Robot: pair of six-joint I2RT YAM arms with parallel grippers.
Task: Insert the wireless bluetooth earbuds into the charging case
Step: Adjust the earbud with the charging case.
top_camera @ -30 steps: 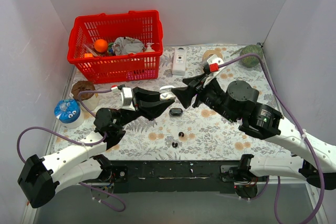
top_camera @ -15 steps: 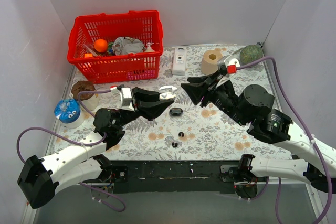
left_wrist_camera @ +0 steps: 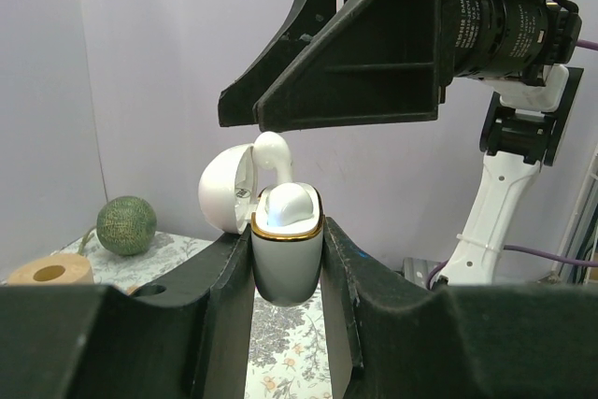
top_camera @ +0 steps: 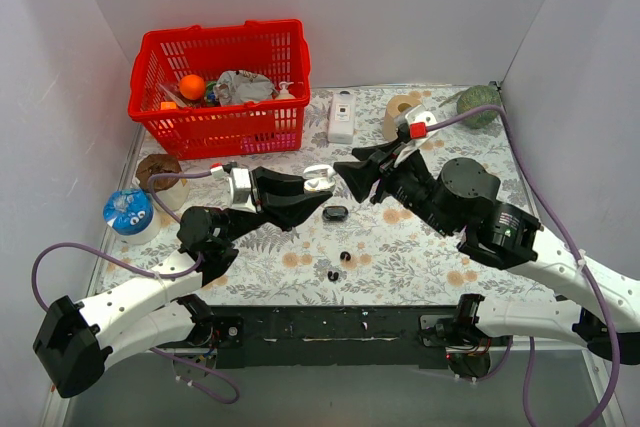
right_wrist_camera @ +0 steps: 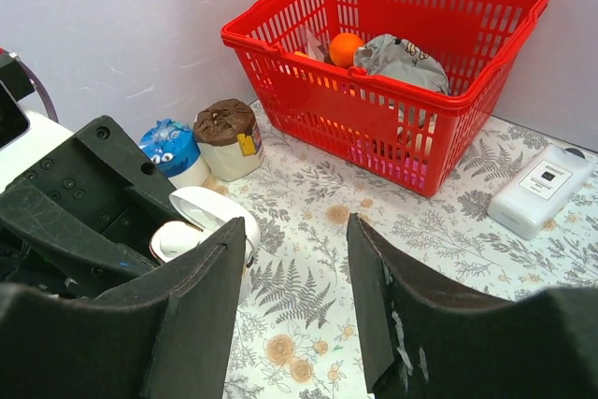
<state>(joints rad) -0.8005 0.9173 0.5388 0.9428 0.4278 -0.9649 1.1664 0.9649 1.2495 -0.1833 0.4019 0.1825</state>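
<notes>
My left gripper [top_camera: 314, 185] is shut on a white charging case [left_wrist_camera: 287, 254] with a gold rim, held upright above the table with its lid open. One white earbud [left_wrist_camera: 286, 204] sits in the case. A second white earbud [left_wrist_camera: 272, 149] stands taller beside the lid. My right gripper [top_camera: 352, 179] is open and empty, just right of and above the case. The case also shows in the right wrist view [right_wrist_camera: 201, 228], left of that gripper [right_wrist_camera: 297, 231]. Two tiny black earbuds [top_camera: 345, 256] [top_camera: 333, 274] lie on the table near a small black case [top_camera: 335, 213].
A red basket [top_camera: 150, 112] of items stands at the back left. A white bottle [top_camera: 342, 117], a tape roll [top_camera: 398, 115] and a green ball [top_camera: 478, 105] line the back. A blue cup [top_camera: 130, 213] and a brown-lidded jar [top_camera: 160, 172] stand at the left.
My right gripper drew back to the right half a second ago and has come back close to the case. The left gripper and the case have not moved.
</notes>
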